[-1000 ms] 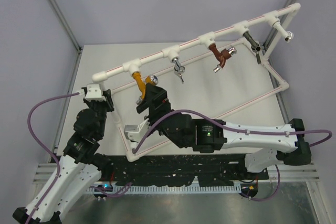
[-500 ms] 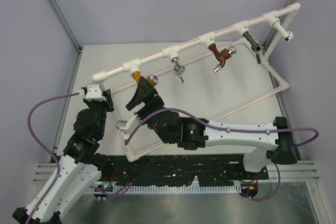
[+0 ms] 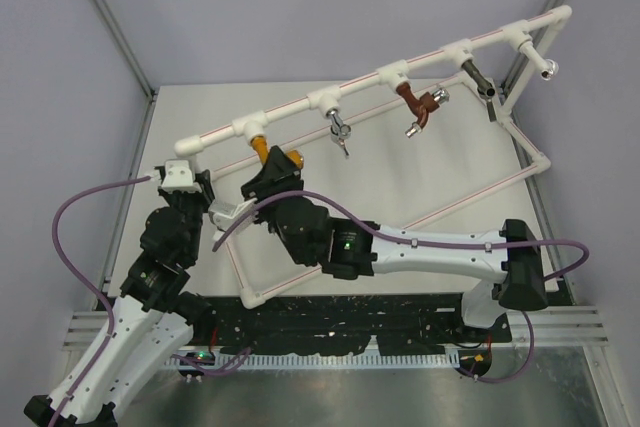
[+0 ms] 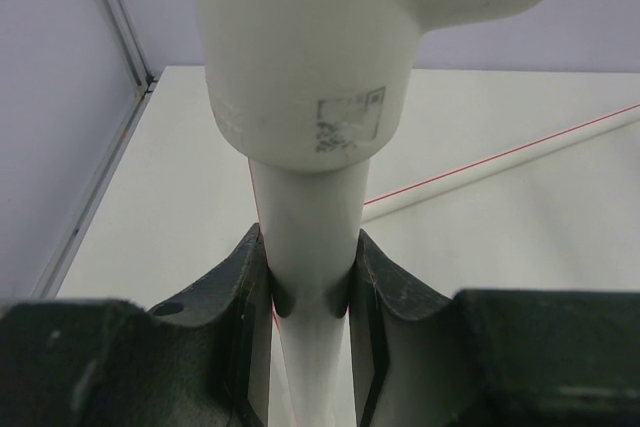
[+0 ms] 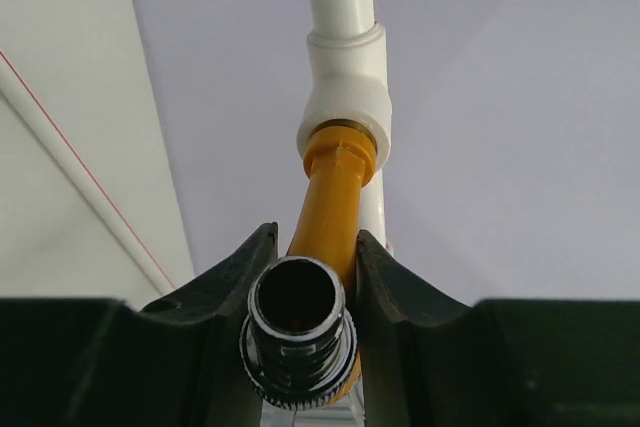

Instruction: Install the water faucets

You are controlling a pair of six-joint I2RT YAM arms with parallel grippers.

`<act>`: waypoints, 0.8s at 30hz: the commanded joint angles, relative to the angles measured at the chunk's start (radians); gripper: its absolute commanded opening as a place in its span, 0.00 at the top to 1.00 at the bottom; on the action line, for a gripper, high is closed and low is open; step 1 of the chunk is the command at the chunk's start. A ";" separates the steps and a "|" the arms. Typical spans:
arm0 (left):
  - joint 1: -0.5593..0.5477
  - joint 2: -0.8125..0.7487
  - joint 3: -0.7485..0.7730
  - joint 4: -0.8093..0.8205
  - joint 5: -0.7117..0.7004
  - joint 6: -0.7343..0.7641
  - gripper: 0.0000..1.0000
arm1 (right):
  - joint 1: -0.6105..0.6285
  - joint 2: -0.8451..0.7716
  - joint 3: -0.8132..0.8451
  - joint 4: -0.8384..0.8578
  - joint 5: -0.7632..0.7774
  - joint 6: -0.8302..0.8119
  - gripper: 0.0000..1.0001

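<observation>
The water faucet (image 3: 261, 150), orange-yellow with a silver threaded spout (image 5: 297, 332), hangs from the leftmost tee (image 5: 345, 97) of the white pipe frame (image 3: 300, 107). My right gripper (image 3: 272, 171) reaches in level from the front and is shut on the faucet's orange body (image 5: 335, 197); both fingers press its sides in the right wrist view (image 5: 310, 262). My left gripper (image 3: 184, 179) is shut on the frame's upright white pipe (image 4: 310, 237) just below an elbow fitting (image 4: 300, 47), one finger against each side of the pipe (image 4: 310, 292).
Further along the top pipe hang a small silver tap (image 3: 342, 134), a reddish-brown tap (image 3: 420, 107), a dark grey tap (image 3: 483, 85) and a silver tap (image 3: 548, 69). The frame's lower pipes (image 3: 470, 197) lie across the white table. Metal posts stand at the back corners.
My right gripper has moved level to the orange-yellow faucet, turned at the wrist, and gone from open to shut on it. The left arm has not moved.
</observation>
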 commanded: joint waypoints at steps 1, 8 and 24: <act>-0.037 0.019 0.012 0.052 0.200 -0.034 1.00 | -0.003 0.015 0.127 0.026 -0.047 0.493 0.87; -0.037 0.014 0.010 0.052 0.200 -0.036 1.00 | -0.038 -0.112 0.052 0.254 -0.211 1.475 0.92; -0.039 0.031 0.012 0.049 0.212 -0.045 1.00 | -0.177 -0.197 -0.350 0.943 -0.208 2.511 0.63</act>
